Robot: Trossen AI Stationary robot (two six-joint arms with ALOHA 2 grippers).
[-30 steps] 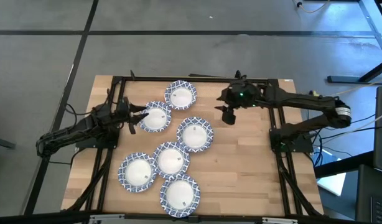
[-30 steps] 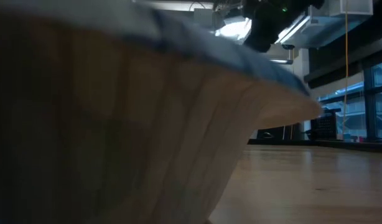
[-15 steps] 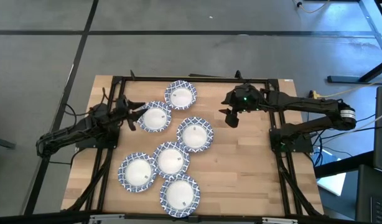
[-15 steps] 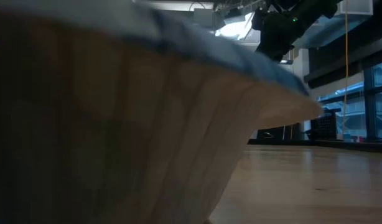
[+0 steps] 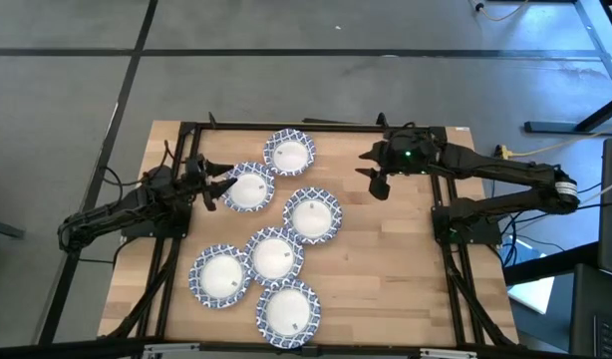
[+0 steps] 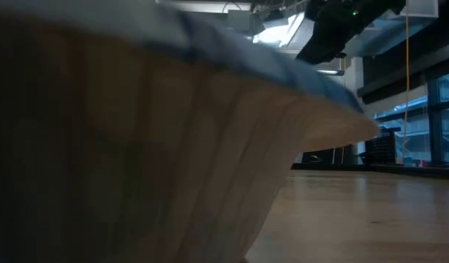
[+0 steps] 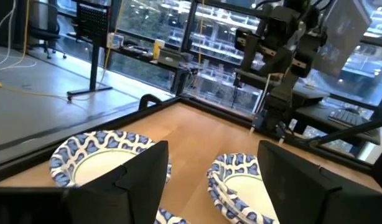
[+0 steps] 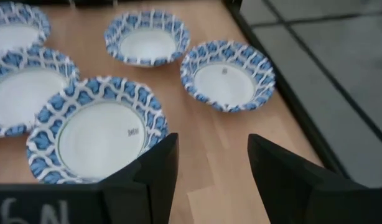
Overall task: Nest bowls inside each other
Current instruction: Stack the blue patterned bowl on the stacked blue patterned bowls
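Observation:
Six blue-and-white rimmed bowls or stacks sit upright on the wooden table: far bowl, left bowl, middle bowl, one in front of it, and two near ones. In the left wrist view the middle bowl shows doubled rims. My left gripper is open at the left bowl's left rim; whether it touches, I cannot tell. My right gripper is open and raised above bare table right of the bowls, with the middle bowl ahead.
A black frame rail runs along the table's far edge, with rails down both sides. Bare wood lies right of the bowls. In the low view a bowl's wall fills most of the picture, with the right arm overhead.
My right gripper has drawn back toward the table's right edge and risen a little, staying open. The bowls have kept still.

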